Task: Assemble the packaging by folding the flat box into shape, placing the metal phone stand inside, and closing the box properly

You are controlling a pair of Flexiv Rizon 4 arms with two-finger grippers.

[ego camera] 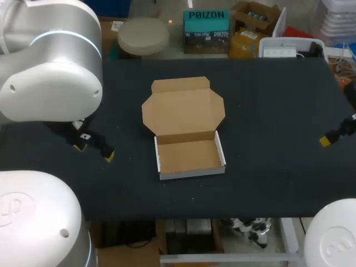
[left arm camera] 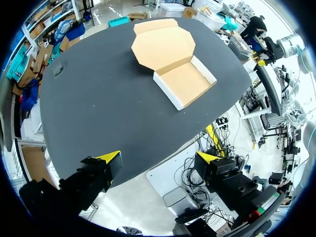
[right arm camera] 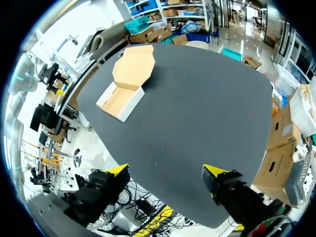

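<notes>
Folding looks done: cardboard box sits at worktop centre as a tray, lid lying open at 12 o'clock. Phone stand still at far left of worktop, so loading and closing remain. Left hand at 9 o'clock, right hand at 3 o'clock, both wide open, empty

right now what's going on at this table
Nothing is being handled. The cardboard box sits folded into shape in the middle of the table. Its lid lies open and flat on the far side of the empty tray. The left hand and the right hand are both open and hold nothing, each near its own side of the table, apart from the box. The phone stand is still out on the table, so filling and closing are not yet done.
</notes>
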